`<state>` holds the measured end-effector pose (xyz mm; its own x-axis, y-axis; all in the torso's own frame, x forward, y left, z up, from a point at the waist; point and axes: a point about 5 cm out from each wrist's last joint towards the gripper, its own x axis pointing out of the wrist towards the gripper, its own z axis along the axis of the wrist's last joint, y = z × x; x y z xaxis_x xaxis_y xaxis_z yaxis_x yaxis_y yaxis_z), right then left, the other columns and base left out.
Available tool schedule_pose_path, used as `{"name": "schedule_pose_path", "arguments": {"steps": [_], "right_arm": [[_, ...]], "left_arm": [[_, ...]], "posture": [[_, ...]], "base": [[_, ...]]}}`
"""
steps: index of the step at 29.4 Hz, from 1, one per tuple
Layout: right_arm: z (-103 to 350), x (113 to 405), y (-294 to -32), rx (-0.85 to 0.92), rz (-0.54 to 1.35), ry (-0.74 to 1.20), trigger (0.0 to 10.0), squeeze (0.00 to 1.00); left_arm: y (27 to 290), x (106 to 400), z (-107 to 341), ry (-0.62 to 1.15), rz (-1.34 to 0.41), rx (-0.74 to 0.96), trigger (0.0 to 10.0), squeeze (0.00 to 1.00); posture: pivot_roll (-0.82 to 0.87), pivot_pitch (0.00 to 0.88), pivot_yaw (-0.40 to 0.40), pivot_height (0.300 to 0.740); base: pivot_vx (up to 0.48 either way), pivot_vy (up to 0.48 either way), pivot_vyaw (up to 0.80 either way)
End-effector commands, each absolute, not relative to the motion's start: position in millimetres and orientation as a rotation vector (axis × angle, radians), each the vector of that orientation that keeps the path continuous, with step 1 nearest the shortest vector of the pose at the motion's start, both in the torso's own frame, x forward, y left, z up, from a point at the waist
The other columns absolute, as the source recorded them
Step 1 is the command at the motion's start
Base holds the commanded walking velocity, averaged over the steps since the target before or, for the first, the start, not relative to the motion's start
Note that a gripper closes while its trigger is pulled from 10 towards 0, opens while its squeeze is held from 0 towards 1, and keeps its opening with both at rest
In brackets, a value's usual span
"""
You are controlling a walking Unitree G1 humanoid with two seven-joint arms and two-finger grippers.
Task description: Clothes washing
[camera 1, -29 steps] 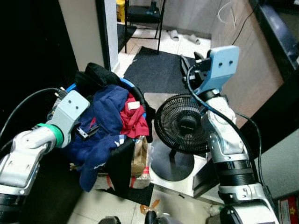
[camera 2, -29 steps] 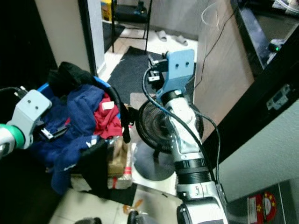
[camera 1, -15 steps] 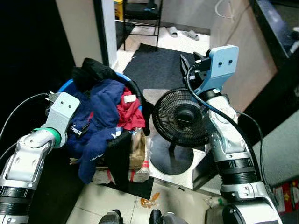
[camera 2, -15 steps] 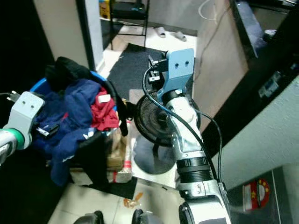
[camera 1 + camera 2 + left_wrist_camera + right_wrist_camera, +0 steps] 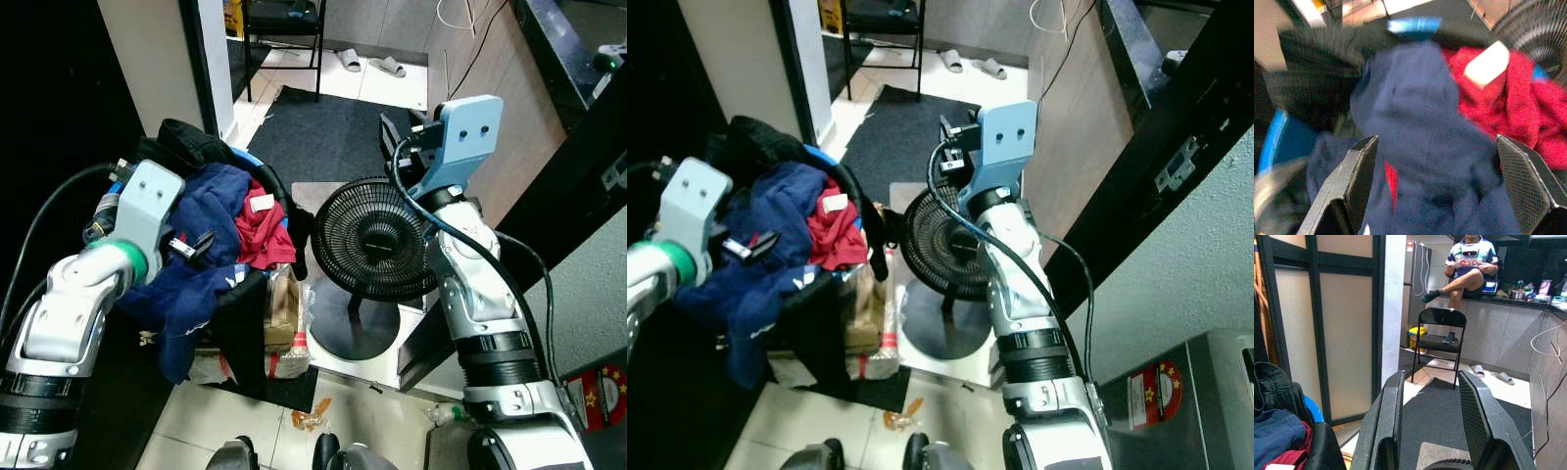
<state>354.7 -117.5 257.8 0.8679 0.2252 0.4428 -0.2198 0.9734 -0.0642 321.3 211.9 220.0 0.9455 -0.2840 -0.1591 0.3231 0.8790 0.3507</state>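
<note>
While edging level over the heap, hovers above the laundry basket (image 5: 257,166) with the left gripper (image 5: 192,247), fingers spread wide and holding nothing; in the left wrist view the two black fingers (image 5: 1349,183) frame the navy garment (image 5: 1420,127) directly ahead, apart from it rather than touching. Sits heaped in the blue-rimmed basket: navy garment uppermost and spilling over the near side, red garment (image 5: 263,227) with a white label beside it, black garment (image 5: 186,142) at the far edge. Has shifted as a whole picture too, so most of the change reads as the head moving and the robot settling in front of the basket, not the clothes moving. Stands just beside the basket on the robot's right: a black floor fan (image 5: 375,237) on a pale base.

Holds high above the fan with the right gripper (image 5: 1427,440), fingers parted a little and empty, pointing across the dark floor mat (image 5: 323,132) toward a folding chair (image 5: 1438,333) and a seated person (image 5: 1469,269) on a counter beyond.

Suggests the reach is lined up and a grasp on the navy garment comes next; nothing lifted out yet, so washing barely begun.
</note>
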Motion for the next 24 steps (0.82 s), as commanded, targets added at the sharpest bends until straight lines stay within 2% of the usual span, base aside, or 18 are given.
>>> {"name": "schedule_pose_path", "arguments": {"steps": [1,2,4,6,8,11,14,24], "right_arm": [[258,356,-119,-0.012,0.223,-0.467,10.0,0.0],[259,356,-119,-0.012,0.223,-0.468,10.0,0.0],[259,356,-119,-0.012,0.223,-0.468,10.0,0.0],[260,357,-118,-0.01,0.223,-0.472,10.0,0.0],[260,357,-118,-0.009,0.224,-0.473,10.0,0.0],[260,357,-117,-0.009,0.227,-0.475,10.0,0.0],[259,357,-117,-0.012,0.228,-0.472,10.0,0.0],[261,359,-115,-0.014,0.239,-0.475,10.0,0.0]], "left_arm": [[204,320,219,0.105,-0.351,0.369,10.0,0.0],[193,320,229,0.055,-0.38,0.363,10.0,0.0],[193,320,229,0.055,-0.38,0.363,10.0,0.0],[173,322,243,-0.026,-0.413,0.362,10.0,0.0],[168,323,245,-0.043,-0.418,0.364,10.0,0.0],[176,327,240,-0.006,-0.372,0.35,10.0,0.0],[201,330,230,0.072,-0.27,0.341,10.0,0.0],[237,323,184,0.255,-0.17,0.335,10.0,0.0]], "posture": [[0.09,0.094,-0.019,0.74],[0.08,0.098,-0.019,0.74],[0.08,0.098,-0.019,0.74],[0.08,0.1,-0.015,0.74],[0.08,0.1,-0.015,0.74],[0.08,0.104,-0.014,0.74],[0.08,0.107,-0.016,0.74],[0.08,0.109,-0.028,0.74]], "base": [[0.0,0.0,0.0],[0.0,0.0,0.0],[0.0,0.0,0.0],[0.0,0.0,0.0],[0.0,0.0,0.0],[0.0,0.0,0.0],[0.0,0.0,0.0],[0.0,0.0,0.0]]}}
